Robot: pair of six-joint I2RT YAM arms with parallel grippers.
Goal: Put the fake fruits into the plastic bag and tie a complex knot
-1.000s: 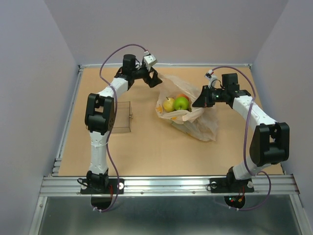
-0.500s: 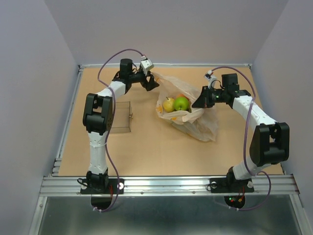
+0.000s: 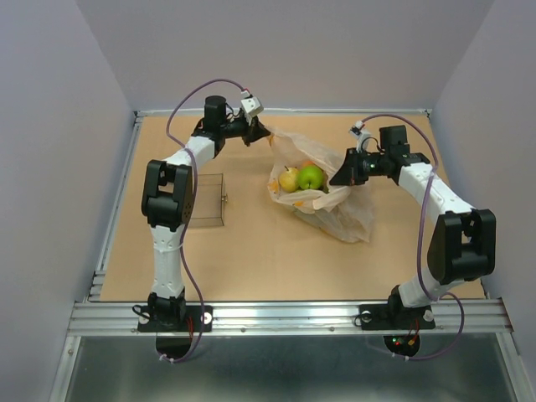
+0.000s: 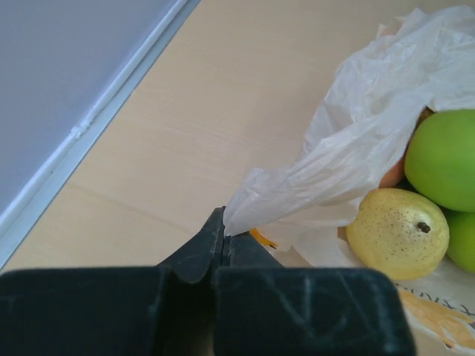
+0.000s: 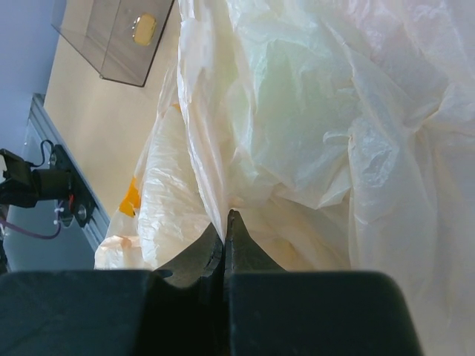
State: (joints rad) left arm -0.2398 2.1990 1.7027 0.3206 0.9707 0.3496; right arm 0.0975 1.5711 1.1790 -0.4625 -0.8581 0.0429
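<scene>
The plastic bag (image 3: 339, 216) lies open on the table, whitish with orange print. Inside its mouth sit the fake fruits: a yellow pear (image 3: 289, 178), a green apple (image 3: 311, 177) and an orange piece behind them. My left gripper (image 3: 266, 136) is shut on the bag's far-left corner; in the left wrist view the fingertips (image 4: 220, 231) pinch a point of plastic (image 4: 356, 141), with the pear (image 4: 397, 233) and apple (image 4: 445, 159) just beyond. My right gripper (image 3: 339, 177) is shut on the bag's right rim, and its wrist view shows the film (image 5: 297, 111) clamped between the fingertips (image 5: 231, 222).
A clear rigid tray (image 3: 209, 201) stands left of the bag, beside the left arm's elbow; in the right wrist view the tray (image 5: 111, 41) has a small gold-coloured clasp on its outer side. The table's raised metal rail (image 3: 126, 180) runs along its left side, with walls close behind and at both sides.
My left gripper barely moved and shut on the bag's left corner, having been open before. The right arm and the fruits stayed put.
</scene>
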